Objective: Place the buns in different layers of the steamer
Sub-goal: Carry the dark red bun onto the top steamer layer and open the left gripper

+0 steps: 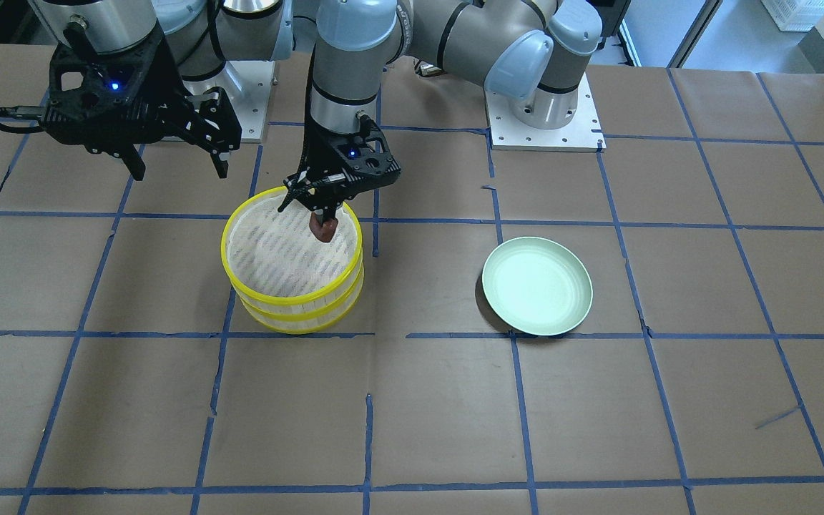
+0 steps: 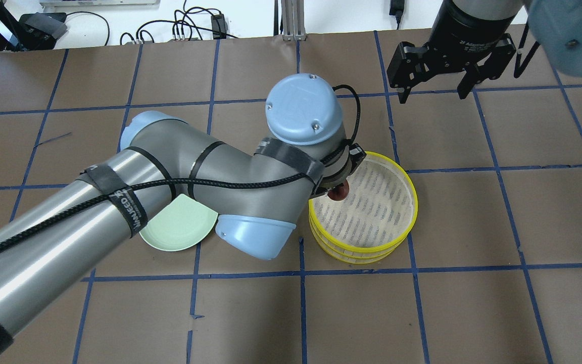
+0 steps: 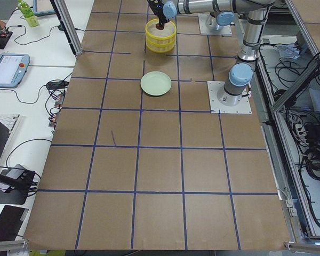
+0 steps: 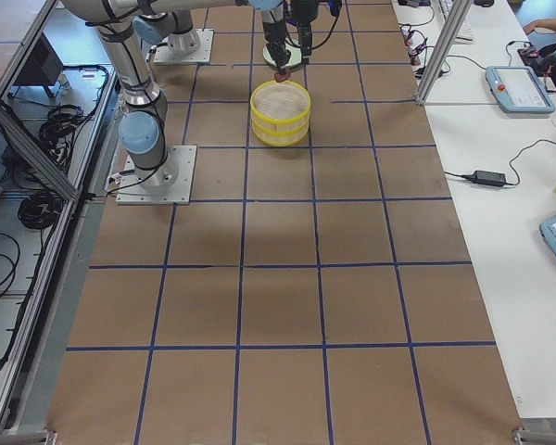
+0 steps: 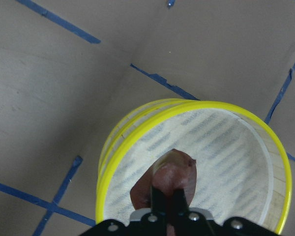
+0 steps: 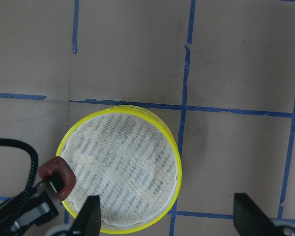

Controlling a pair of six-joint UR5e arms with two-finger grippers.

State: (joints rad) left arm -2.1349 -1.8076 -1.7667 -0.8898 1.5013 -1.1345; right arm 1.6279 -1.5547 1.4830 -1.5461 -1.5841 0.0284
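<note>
Yellow-rimmed steamer tiers (image 1: 290,295) stand stacked two high on the brown table (image 1: 440,400) in the front-facing view. There the left gripper (image 1: 325,223) pinches the reddish-brown bun (image 1: 324,230) over the top tier, near the right edge. The right gripper (image 1: 179,169) hangs beside the stack, spread wide and holding nothing, and a pale green plate (image 1: 537,286) lies well apart. Overhead, the bun sits at the stack's left rim. The left wrist view shows the fingers clamped on the bun above the slatted floor.

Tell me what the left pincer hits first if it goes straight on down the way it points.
Probably the slatted floor of the top steamer tier. The left pincer points down just inside its edge, so the reddish-brown bun it grips would touch first. The margin from the edge is unclear.
</note>
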